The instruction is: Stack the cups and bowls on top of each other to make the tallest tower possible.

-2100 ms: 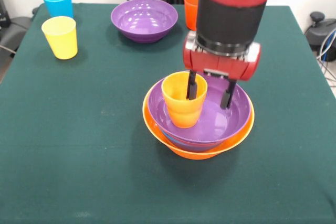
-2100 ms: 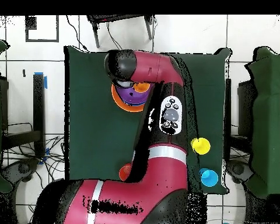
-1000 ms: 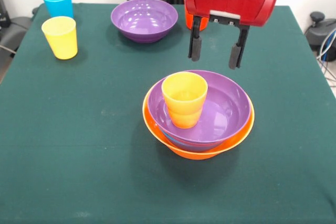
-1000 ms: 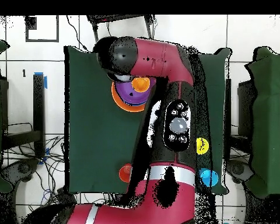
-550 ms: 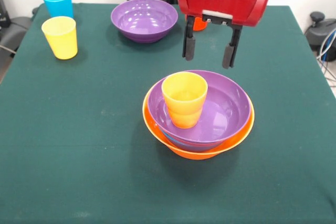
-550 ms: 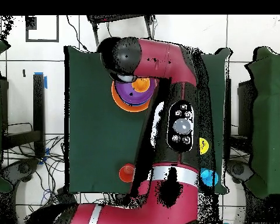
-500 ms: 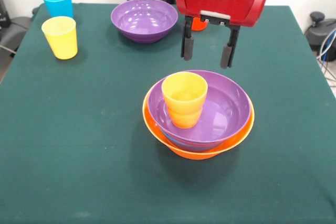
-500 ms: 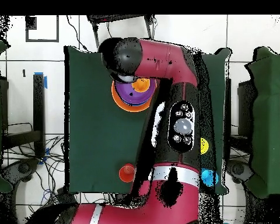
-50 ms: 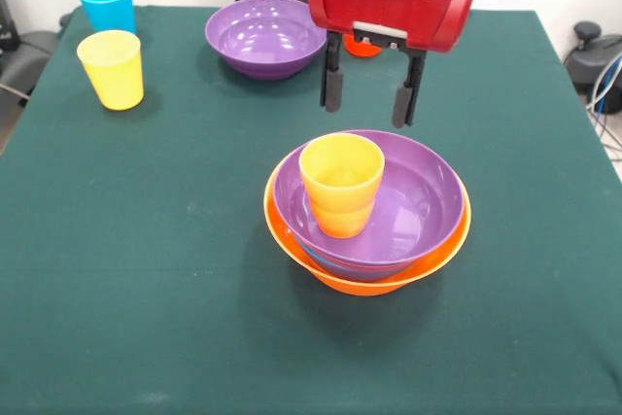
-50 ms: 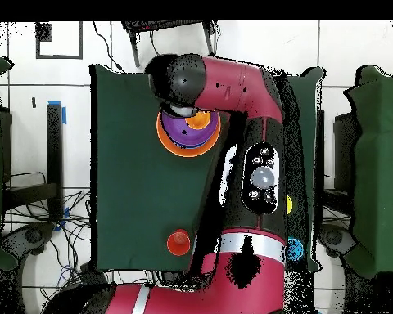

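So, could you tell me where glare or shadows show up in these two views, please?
Front view: soft highlights shine inside the far purple bowl and the stacked purple bowl; the tower casts a dim shadow on the cloth before it. Overhead view: the arm hides much of the table; no glare stands out.

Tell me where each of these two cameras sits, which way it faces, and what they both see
Front view: across the table from the robot, looking at the green table; only the open gripper and red wrist show.
Overhead view: above, looking straight down with the base at the bottom; most of the red arm shows.
Shared: the orange cup in the purple bowl nested in the orange bowl, and the red-orange cup.
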`<state>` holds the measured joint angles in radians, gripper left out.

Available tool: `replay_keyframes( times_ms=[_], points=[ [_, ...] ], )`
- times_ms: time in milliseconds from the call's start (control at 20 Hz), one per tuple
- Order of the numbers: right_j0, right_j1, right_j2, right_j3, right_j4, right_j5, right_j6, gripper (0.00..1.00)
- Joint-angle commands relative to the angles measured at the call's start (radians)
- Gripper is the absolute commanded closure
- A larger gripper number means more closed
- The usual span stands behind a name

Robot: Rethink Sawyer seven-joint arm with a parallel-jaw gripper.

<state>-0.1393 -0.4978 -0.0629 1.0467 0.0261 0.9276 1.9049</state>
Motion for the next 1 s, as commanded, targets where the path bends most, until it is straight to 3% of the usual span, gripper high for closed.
replay_keyframes(
  times_ms=[50,1000],
  points=[
    [-0.008,0.029,0.083,0.114,-0.036,0.031,-0.039,0.0],
    [0.014,0.053,0.074,0.089,-0.039,0.001,0.007,0.0]
  ],
)
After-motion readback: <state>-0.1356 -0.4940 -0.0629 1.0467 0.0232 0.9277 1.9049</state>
